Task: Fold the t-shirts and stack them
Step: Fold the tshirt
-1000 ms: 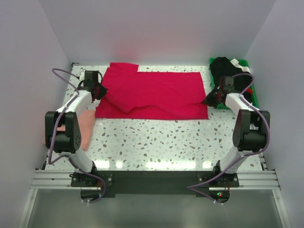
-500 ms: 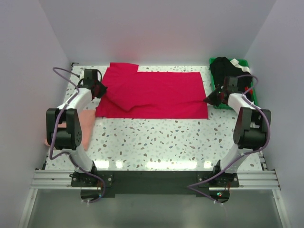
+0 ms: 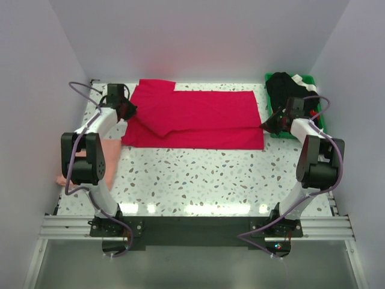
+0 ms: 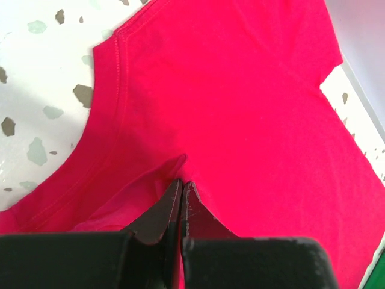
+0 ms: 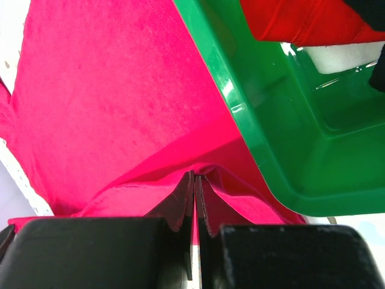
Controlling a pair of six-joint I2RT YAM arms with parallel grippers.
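Crimson t-shirt (image 3: 198,117) is lying spread across the far table (image 3: 198,174); the salmon t-shirt (image 3: 112,158) is hiding mostly behind my left arm (image 3: 81,159). My left gripper (image 4: 180,183) is pinching a crimson fold, jaws clamped tight; my right gripper (image 5: 194,177) is likewise clamping crimson cloth beside the green bin (image 5: 258,138).

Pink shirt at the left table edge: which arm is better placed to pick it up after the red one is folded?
Probably left. The pink shirt lies under the left arm; the right gripper sits across the table, by the green bin.
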